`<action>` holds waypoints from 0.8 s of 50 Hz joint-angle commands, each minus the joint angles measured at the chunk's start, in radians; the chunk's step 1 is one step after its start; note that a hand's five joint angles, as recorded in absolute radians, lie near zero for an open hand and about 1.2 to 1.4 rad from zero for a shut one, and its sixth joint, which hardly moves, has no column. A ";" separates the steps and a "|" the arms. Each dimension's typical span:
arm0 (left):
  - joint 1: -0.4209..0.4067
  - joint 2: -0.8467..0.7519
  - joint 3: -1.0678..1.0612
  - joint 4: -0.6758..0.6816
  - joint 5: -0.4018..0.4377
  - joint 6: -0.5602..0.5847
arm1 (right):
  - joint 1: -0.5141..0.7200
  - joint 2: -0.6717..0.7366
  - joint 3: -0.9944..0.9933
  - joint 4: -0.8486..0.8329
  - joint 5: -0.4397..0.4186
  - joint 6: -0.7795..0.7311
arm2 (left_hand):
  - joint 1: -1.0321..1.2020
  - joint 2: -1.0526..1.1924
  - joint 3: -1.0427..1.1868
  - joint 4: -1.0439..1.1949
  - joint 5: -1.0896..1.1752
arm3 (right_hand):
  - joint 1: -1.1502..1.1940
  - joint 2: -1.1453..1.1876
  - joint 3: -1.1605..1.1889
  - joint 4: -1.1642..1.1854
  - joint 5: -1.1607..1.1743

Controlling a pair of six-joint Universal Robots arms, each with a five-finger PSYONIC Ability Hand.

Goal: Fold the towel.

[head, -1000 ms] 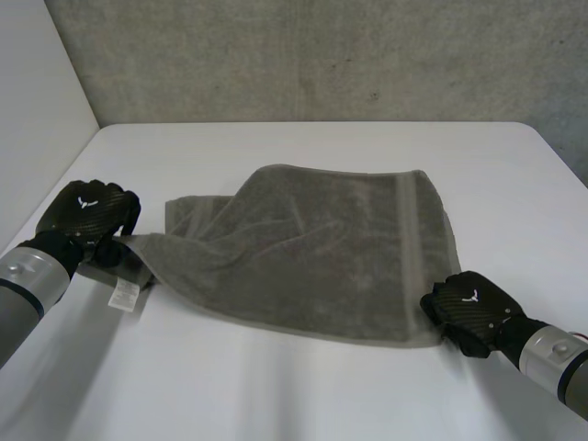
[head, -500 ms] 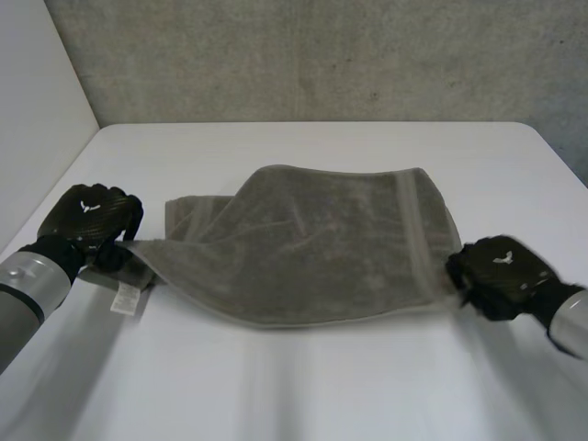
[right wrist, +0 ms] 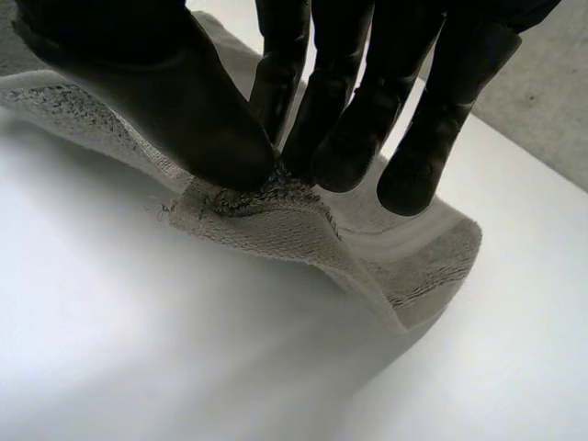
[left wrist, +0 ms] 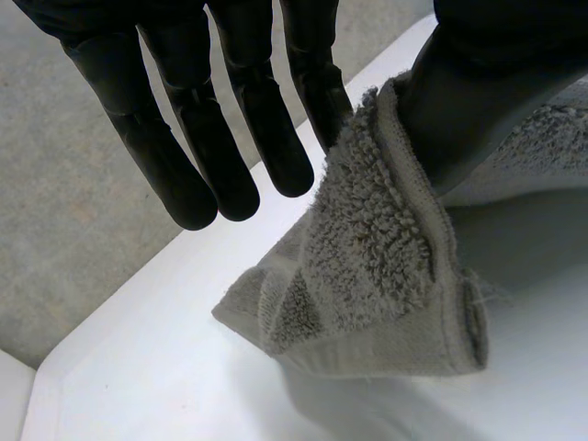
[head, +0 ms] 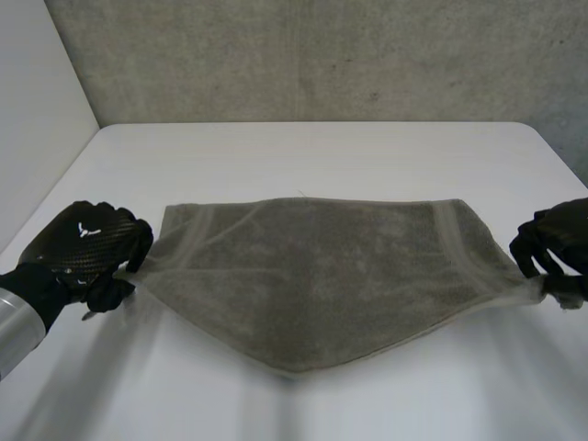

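A grey-green towel point(head: 312, 276) hangs stretched between my two hands just over the white table point(head: 322, 147), its near edge sagging to a point in the middle. My left hand point(head: 87, 253) is at the towel's left corner. In the left wrist view, that hand point(left wrist: 184, 138) pinches the folded corner point(left wrist: 386, 266) between thumb and one finger, the other fingers straight. My right hand point(head: 556, 243) holds the right corner. In the right wrist view, the right hand point(right wrist: 156, 101) has its thumb and fingertips clamped on the banded corner point(right wrist: 266, 207).
A grey concrete wall point(head: 322, 55) stands behind the table's far edge, and a white wall point(head: 37, 110) runs along its left side. Bare tabletop lies in front of and behind the towel.
Both hands have pulled apart, the right one far out to the right. The crumpled towel has been drawn out wide and taut, lifted between them.
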 commanded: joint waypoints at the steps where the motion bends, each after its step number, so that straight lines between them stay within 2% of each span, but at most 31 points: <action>1: 0.007 -0.049 0.025 0.032 0.003 0.047 | 0.001 0.036 -0.028 -0.043 -0.013 0.013 | 0.047 0.038 0.018 0.038 0.030 | 0.091 0.092 0.061 0.061 0.065; 2: 0.007 -0.049 0.026 0.033 0.003 0.047 | 0.011 0.078 -0.045 -0.067 -0.012 0.016 | 0.047 0.038 0.018 0.038 0.030 | 0.091 0.092 0.061 0.061 0.065; 4: 0.004 -0.176 0.071 0.109 0.000 0.050 | 0.030 0.123 -0.077 -0.091 -0.009 0.032 | 0.047 0.038 0.018 0.038 0.030 | 0.091 0.092 0.061 0.061 0.065; 6: -0.003 -0.235 0.100 0.147 -0.002 0.056 | 0.060 0.168 -0.115 -0.113 0.001 0.066 | 0.047 0.038 0.018 0.038 0.030 | 0.091 0.092 0.061 0.061 0.065; 7: -0.003 -0.236 0.101 0.148 -0.002 0.056 | 0.098 0.210 -0.161 -0.137 0.017 0.113 | 0.047 0.038 0.018 0.038 0.030 | 0.091 0.092 0.061 0.061 0.065; 9: -0.009 -0.350 0.183 0.203 -0.011 0.071 | 0.137 0.252 -0.212 -0.162 0.047 0.158 | 0.047 0.038 0.018 0.038 0.030 | 0.091 0.092 0.061 0.061 0.065; 10: -0.018 -0.418 0.231 0.221 -0.014 0.079 | 0.171 0.294 -0.259 -0.193 0.088 0.194 | 0.047 0.038 0.018 0.038 0.030 | 0.091 0.092 0.061 0.061 0.065; 11: -0.018 -0.419 0.231 0.221 -0.014 0.079 | 0.171 0.295 -0.260 -0.193 0.088 0.194 | 0.047 0.038 0.018 0.038 0.030 | 0.091 0.092 0.061 0.061 0.065; 12: -0.018 -0.419 0.231 0.221 -0.014 0.079 | 0.206 0.343 -0.316 -0.229 0.141 0.223 | 0.047 0.038 0.018 0.038 0.030 | 0.091 0.092 0.061 0.061 0.065; 13: -0.032 -0.498 0.299 0.229 -0.019 0.088 | 0.252 0.409 -0.398 -0.262 0.196 0.252 | 0.047 0.038 0.018 0.038 0.030 | 0.091 0.092 0.061 0.061 0.065; 14: -0.048 -0.576 0.390 0.224 -0.028 0.091 | 0.252 0.410 -0.399 -0.262 0.197 0.253 | 0.047 0.038 0.018 0.038 0.030 | 0.091 0.092 0.061 0.061 0.065; 16: -0.067 -0.639 0.459 0.223 -0.042 0.091 | 0.310 0.503 -0.515 -0.296 0.252 0.292 | 0.047 0.038 0.018 0.038 0.030 | 0.091 0.092 0.061 0.061 0.065; 17: -0.067 -0.639 0.460 0.223 -0.042 0.091 | 0.310 0.503 -0.516 -0.296 0.252 0.293 | 0.047 0.038 0.018 0.038 0.030 | 0.091 0.092 0.061 0.061 0.065; 18: -0.090 -0.702 0.539 0.223 -0.060 0.091 | 0.310 0.503 -0.516 -0.296 0.252 0.293 | 0.047 0.038 0.018 0.038 0.030 | 0.091 0.092 0.061 0.061 0.065; 19: -0.116 -0.784 0.643 0.221 -0.077 0.087 | 0.338 0.561 -0.584 -0.326 0.263 0.329 | 0.047 0.038 0.018 0.038 0.030 | 0.091 0.092 0.061 0.061 0.065; 20: -0.116 -0.785 0.644 0.221 -0.077 0.087 | 0.338 0.562 -0.585 -0.326 0.263 0.329 | 0.047 0.038 0.018 0.038 0.030 | 0.091 0.092 0.061 0.061 0.065; 21: -0.128 -0.852 0.727 0.223 -0.088 0.088 | 0.364 0.626 -0.667 -0.372 0.272 0.386 | 0.047 0.038 0.018 0.038 0.030 | 0.091 0.092 0.061 0.061 0.065; 22: -0.128 -0.853 0.728 0.223 -0.088 0.088 | 0.387 0.675 -0.732 -0.415 0.281 0.442 | 0.047 0.038 0.018 0.038 0.030 | 0.091 0.092 0.061 0.061 0.065; 25: -0.144 -0.982 0.888 0.223 -0.112 0.088 | 0.419 0.752 -0.824 -0.486 0.324 0.515 | 0.047 0.038 0.018 0.038 0.030 | 0.091 0.092 0.061 0.061 0.065; 33: -0.176 -1.248 1.214 0.221 -0.132 0.096 | 0.479 0.919 -0.985 -0.602 0.419 0.553 | 0.047 0.038 0.018 0.038 0.030 | 0.091 0.092 0.061 0.061 0.065; 40: -0.181 -1.339 1.317 0.221 -0.135 0.098 | 0.498 1.028 -1.090 -0.645 0.475 0.552 | 0.047 0.038 0.018 0.038 0.030 | 0.091 0.092 0.061 0.061 0.065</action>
